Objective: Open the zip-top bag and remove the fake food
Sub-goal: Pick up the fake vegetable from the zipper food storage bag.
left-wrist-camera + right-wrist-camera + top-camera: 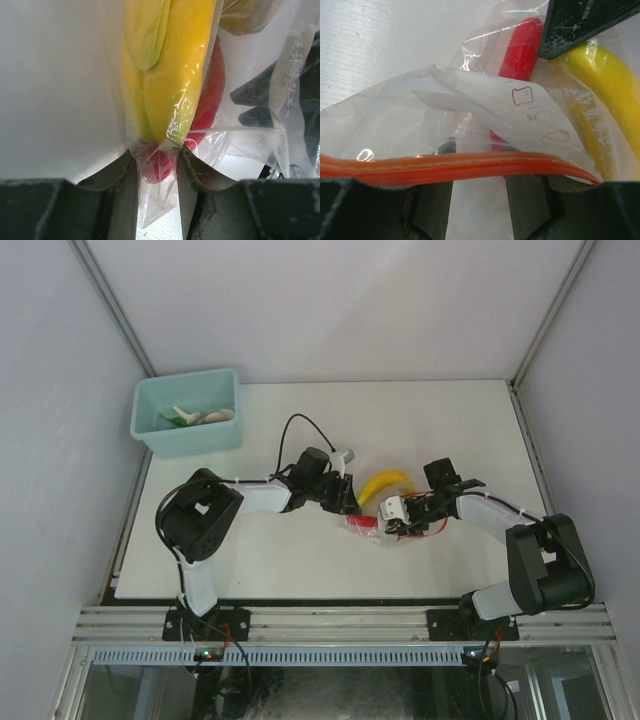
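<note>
Standing at the arms' end of the table (450,420), here's what I'm looking at. The zip-top bag (410,120) is lying mid-table right between the two claws, with the yellow banana (175,65) and a red toy piece (522,47) inside it. The left gripper (157,165) is clamped on one end of the bag. The clear film is bunched up between its fingers, and the tip of the red piece sits in the pinch, so my guess is it's there as an anchor to stop the bag sliding when the other end gets tugged. The right gripper (477,200) is at the opposite end with its fingers apart and nothing squeezed between them. The orange zip strip (445,162) runs across its fingers, whose tips reach past it into the bag. To me that looks like reaching in through the bag's open mouth for the food. Further back, in the far left corner, there's a teal bin (190,445) with a whitish piece (215,416) and a green piece (178,422) inside. So I'd call the job partway done, with the banana and the red one left to come out.
</note>
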Controlling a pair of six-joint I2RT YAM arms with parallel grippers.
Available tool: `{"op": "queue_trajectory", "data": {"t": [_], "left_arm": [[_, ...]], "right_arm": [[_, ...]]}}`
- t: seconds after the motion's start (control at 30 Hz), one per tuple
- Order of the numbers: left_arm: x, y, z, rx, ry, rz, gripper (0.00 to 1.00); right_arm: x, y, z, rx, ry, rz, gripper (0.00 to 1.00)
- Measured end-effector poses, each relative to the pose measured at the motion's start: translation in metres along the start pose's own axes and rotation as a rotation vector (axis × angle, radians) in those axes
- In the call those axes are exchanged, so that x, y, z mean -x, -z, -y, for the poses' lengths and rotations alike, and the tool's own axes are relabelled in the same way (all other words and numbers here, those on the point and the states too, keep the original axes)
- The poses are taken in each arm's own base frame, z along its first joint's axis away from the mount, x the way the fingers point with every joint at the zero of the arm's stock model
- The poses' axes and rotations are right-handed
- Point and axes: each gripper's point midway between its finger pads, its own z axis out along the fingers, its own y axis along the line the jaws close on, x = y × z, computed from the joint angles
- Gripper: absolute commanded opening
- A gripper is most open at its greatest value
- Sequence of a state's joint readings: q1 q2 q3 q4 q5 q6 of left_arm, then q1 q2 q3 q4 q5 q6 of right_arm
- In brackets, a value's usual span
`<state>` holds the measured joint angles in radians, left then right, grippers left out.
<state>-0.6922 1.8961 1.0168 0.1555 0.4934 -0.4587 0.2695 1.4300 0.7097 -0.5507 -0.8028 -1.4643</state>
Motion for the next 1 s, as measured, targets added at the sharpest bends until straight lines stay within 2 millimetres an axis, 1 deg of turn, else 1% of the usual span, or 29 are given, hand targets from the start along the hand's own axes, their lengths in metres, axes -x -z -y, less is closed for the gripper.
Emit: {"op": "queue_trajectory", "data": {"t": [0.17, 0.37, 0.43, 0.53, 0.6, 0.67, 0.8, 0.87, 1.0], "left_arm": [[-0.001, -0.001, 0.001, -0.006, 0.002, -0.009, 0.34], [-0.001, -0.003, 0.002, -0.009, 0.003, -0.015, 0.33], [-0.001, -0.003, 0.002, -0.009, 0.002, -0.016, 0.33], [-0.002, -0.003, 0.002, -0.009, 0.002, -0.017, 0.33], [-0.002, -0.003, 0.002, -0.007, 0.002, -0.02, 0.31], [-0.004, -0.003, 0.001, -0.004, 0.0, -0.024, 0.3], [-0.006, -0.002, -0.001, 0.005, -0.009, -0.037, 0.29], [-0.006, -0.002, -0.001, 0.009, -0.014, -0.043, 0.29], [-0.006, -0.001, -0.003, 0.02, -0.026, -0.055, 0.29]], "right_arm": [[-0.003, -0.01, -0.007, 0.038, -0.027, -0.023, 0.47], [-0.012, -0.018, -0.004, 0.033, -0.074, -0.062, 0.5], [-0.014, -0.019, -0.003, 0.026, -0.084, -0.073, 0.48], [-0.013, -0.02, -0.002, 0.023, -0.096, -0.073, 0.43], [-0.009, -0.019, -0.003, 0.037, -0.096, -0.059, 0.4], [0.0, -0.016, -0.003, 0.059, -0.09, -0.032, 0.39], [0.013, -0.009, 0.005, 0.06, -0.066, 0.008, 0.4], [0.014, -0.006, 0.008, 0.052, -0.066, 0.011, 0.41], [0.008, -0.003, 0.015, 0.025, -0.071, -0.006, 0.49]]}}
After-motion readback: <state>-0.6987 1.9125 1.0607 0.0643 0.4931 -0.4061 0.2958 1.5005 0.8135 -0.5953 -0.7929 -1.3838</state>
